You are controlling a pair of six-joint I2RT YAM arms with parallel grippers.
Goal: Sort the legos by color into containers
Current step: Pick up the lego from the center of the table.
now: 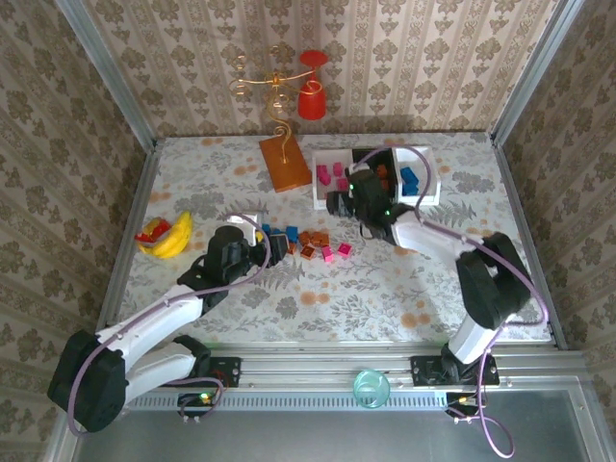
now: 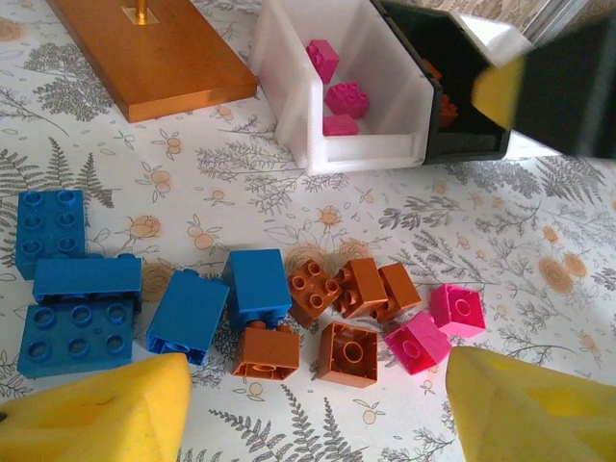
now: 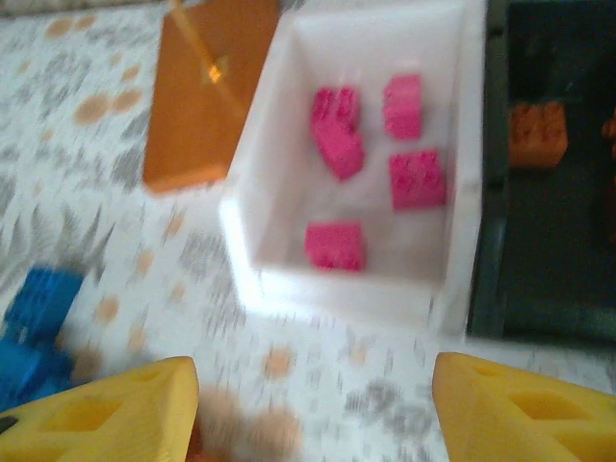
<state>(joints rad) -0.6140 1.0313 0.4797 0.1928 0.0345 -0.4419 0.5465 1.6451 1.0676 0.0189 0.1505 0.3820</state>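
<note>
Right up close in the left wrist view, the left gripper (image 2: pixel 313 414) has its yellow fingers (image 2: pixel 96 414) spread wide in the bottom corners with nothing between them. It hangs high up by the loose legos (image 2: pixel 260 289) on the flowery table (image 2: pixel 462 241): blue blocks (image 2: pixel 77 289) on the left, orange-brown blocks (image 2: pixel 351 289) in the middle, two pink blocks (image 2: pixel 457 308) on the right. Above the pile, a white bin (image 2: pixel 361 149) with pink legos inside sits right up against a black bin (image 2: pixel 472 144). The right gripper (image 3: pixel 313 409) is wide open and empty too, hovering in front of that white bin, and an orange-brown lego (image 3: pixel 537 135) lies in the black one. In the top view, a second white bin (image 1: pixel 430 183) at the right end of the row holds blue legos. The orange board (image 2: pixel 154 58) is upper left.
</note>
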